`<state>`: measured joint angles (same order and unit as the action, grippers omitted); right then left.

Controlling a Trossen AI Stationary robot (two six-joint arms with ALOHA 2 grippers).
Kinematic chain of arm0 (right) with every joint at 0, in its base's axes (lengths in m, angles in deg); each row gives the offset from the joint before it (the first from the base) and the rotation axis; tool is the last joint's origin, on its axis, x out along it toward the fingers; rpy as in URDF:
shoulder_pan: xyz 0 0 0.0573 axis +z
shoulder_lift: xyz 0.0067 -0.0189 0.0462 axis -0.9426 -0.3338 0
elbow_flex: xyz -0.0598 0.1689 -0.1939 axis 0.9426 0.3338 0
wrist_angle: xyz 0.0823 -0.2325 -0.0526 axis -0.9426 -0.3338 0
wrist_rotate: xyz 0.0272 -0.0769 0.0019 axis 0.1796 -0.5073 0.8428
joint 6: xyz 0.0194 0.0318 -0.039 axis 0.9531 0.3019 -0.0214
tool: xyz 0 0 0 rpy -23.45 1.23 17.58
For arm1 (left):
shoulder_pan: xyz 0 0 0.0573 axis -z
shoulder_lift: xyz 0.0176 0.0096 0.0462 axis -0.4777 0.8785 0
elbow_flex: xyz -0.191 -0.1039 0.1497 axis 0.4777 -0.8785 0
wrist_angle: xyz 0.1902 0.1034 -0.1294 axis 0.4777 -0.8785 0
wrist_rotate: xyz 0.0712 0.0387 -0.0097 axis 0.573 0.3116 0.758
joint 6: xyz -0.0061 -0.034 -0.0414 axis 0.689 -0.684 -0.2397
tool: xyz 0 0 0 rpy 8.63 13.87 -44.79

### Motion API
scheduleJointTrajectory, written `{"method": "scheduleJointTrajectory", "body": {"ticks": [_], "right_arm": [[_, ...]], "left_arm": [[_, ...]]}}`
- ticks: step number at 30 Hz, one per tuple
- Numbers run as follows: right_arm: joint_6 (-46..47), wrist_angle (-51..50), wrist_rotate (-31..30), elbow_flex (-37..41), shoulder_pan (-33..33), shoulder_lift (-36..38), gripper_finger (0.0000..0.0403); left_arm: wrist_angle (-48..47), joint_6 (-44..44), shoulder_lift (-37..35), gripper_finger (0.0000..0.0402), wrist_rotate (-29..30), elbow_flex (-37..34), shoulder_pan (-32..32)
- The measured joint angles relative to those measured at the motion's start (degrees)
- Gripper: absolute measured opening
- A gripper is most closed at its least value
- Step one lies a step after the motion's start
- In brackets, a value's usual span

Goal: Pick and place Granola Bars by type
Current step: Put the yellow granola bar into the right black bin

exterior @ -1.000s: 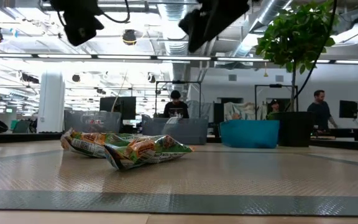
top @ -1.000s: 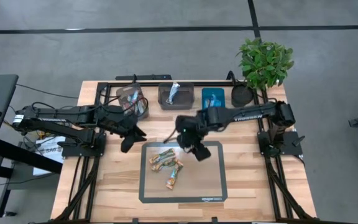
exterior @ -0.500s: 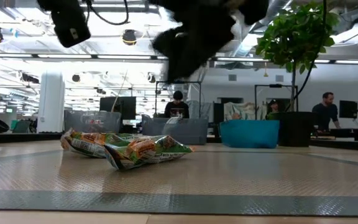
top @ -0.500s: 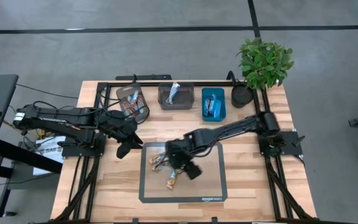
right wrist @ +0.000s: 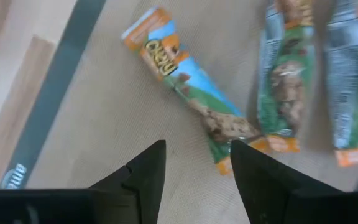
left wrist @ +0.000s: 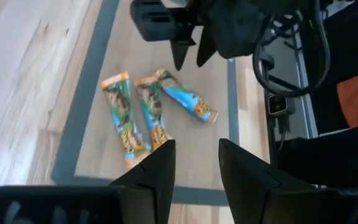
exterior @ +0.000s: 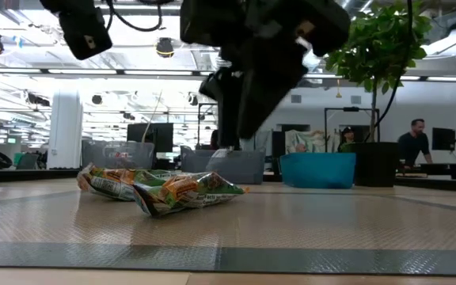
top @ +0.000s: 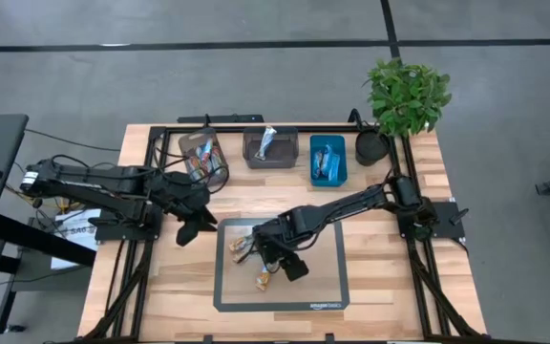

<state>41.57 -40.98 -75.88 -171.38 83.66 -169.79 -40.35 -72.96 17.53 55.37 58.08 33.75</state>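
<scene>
Three Granola Bars (top: 256, 255) lie on the grey mat (top: 323, 287) at the middle of the surface. The right pincer (right wrist: 194, 163) is partly open and closing directly above them, the nearest bar (right wrist: 191, 106) lying just ahead of its fingertips with its long axis running diagonally across the gap. The left pincer (left wrist: 194, 163), also partly open, is parked off the mat's left edge, farther away.

A grey-bordered mat (top: 327, 287) is lying on the wooden table (top: 399, 296). A clear plastic bin, a grey bin (top: 285, 158) and a blue bin (top: 314, 172) are lining the far edge beside a potted plant (top: 407, 96). People, perhaps working at desks, are showing in the room behind (exterior: 408, 146).
</scene>
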Motion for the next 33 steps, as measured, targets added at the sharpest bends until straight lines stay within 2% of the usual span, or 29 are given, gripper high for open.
{"method": "scheduleJointTrajectory", "body": {"ticks": [5, 12, 16, 26, 28, 33], "right_arm": [[3.5, -0.3, 0.0, -0.1, -1.3, 2.3, 0.0167], [8.8, -1.8, 0.2, -0.1, -2.1, 7.6, 0.0164], [10.6, -0.7, 0.0, 0.7, -2.0, 13.9, 0.0162], [22.5, 7.5, -7.5, 20.5, -0.7, 33.0, 0.015], [24.0, 8.2, -9.3, 23.7, -0.2, 36.1, 0.0148], [26.9, 8.1, -12.6, 28.7, 0.7, 42.3, 0.0144]], "left_arm": [[0.1, 3.5, 3.4, 0.0114, 0.5, 0.0, 3.1], [1.7, 3.3, 15.5, 0.0114, 12.7, 0.0, 5.7], [7.6, 4.7, 21.4, 0.0114, 14.4, 0.0, 5.7], [20.8, 7.0, 34.9, 0.0114, 10.4, -0.5, 5.7], [21.2, 7.3, 36.8, 0.0114, 10.8, -0.5, 5.7], [20.6, 5.6, 41.0, 0.0114, 16.1, -0.1, 5.5]]}}
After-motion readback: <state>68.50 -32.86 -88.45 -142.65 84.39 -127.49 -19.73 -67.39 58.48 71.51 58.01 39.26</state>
